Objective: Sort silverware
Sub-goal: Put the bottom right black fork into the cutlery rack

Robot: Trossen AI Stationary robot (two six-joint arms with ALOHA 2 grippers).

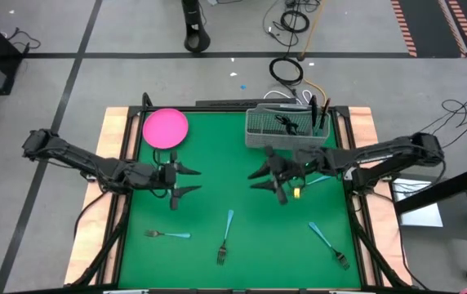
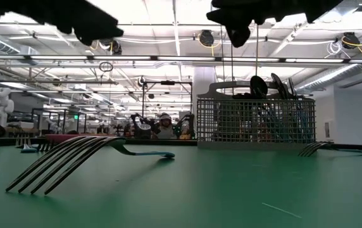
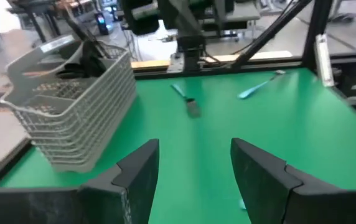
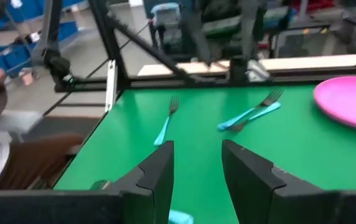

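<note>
Three forks with light blue handles lie flat on the green table near its front edge: left (image 1: pixel 168 235), middle (image 1: pixel 225 237), right (image 1: pixel 329 245). Another blue-handled piece (image 1: pixel 319 178) lies under my right arm. More dark silverware stands in the gray mesh basket (image 1: pixel 286 129) at the far edge. My left gripper (image 1: pixel 187 180) hovers open over the table's left middle, fingers level and pointing right. My right gripper (image 1: pixel 262 180) hovers open, facing it, in front of the basket. Both hold nothing; bare green table shows between the fingers in the left wrist view (image 3: pixel 193 168) and the right wrist view (image 4: pixel 196 165).
A round pink plate (image 1: pixel 166 127) sits at the far left of the table. A small yellow item (image 1: pixel 296 193) is on my right gripper's wrist. Open green surface stretches between the two grippers and down toward the forks. Wooden borders frame the table's left and right sides.
</note>
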